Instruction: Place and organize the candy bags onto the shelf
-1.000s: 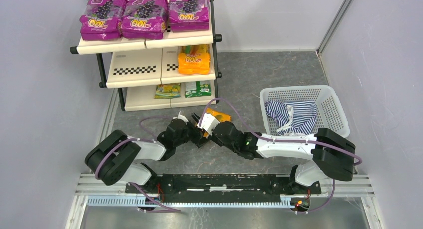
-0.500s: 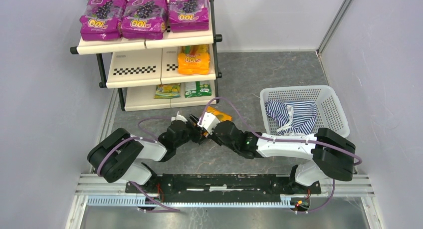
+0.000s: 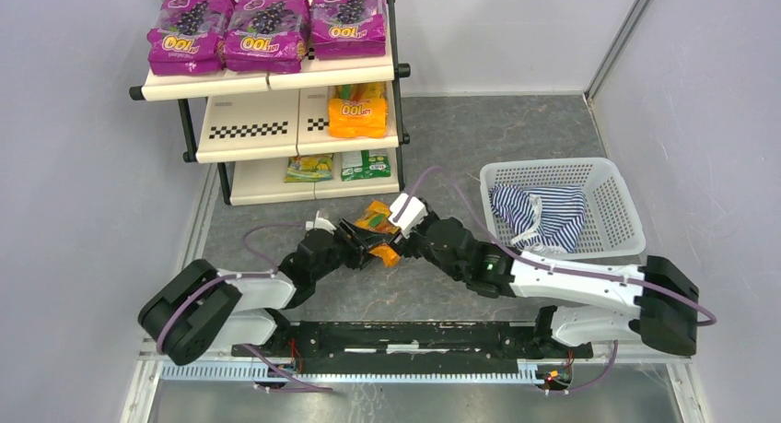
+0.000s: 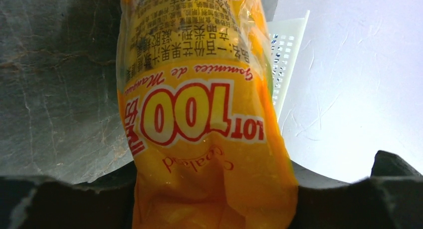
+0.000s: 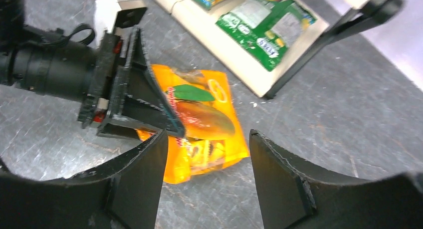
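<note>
The glossy orange mango-printed candy bag hangs near the three-tier cream shelf, one end pinched in the left gripper, while the right gripper has its jaws spread and empty. The slick film could slip out onto the grey desk. Showing on the shelf: three purple grape bags, one orange bag, two green bags

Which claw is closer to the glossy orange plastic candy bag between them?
Left. The left gripper is clamped on the glossy orange plastic candy bag; the right gripper hovers open just beside it, apparently not touching.
</note>
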`<state>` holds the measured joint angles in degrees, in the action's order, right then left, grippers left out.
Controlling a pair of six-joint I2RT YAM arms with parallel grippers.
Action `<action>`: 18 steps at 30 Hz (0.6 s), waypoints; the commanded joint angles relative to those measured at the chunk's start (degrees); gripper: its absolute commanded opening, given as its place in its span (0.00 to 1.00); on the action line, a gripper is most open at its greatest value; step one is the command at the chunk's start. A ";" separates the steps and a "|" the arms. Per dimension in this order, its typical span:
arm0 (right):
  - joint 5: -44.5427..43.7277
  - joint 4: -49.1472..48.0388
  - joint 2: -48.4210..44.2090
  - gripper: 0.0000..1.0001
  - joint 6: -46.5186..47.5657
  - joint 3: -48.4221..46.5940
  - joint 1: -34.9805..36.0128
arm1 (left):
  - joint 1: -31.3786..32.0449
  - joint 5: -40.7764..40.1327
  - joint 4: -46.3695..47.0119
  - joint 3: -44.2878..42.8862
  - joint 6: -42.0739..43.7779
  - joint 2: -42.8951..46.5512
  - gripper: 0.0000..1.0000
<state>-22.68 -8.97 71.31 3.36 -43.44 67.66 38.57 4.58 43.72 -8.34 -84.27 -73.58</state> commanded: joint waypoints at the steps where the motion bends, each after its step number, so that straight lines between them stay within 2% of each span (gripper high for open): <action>1: -6.22 -1.05 -5.15 0.68 2.29 1.83 -0.34 | -0.92 0.28 -0.18 -0.90 -0.81 7.75 0.54; 7: -10.57 -0.51 -9.42 0.70 2.75 3.37 -1.11 | -1.68 -0.42 -12.81 -2.67 1.52 20.77 0.53; 18: -12.79 1.13 -15.71 0.71 0.89 5.29 -1.54 | -4.54 -4.15 -36.56 -5.68 3.20 46.04 0.49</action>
<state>-33.12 -7.97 58.59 5.19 -38.70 66.30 34.79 3.44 12.43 -8.47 -83.99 -35.05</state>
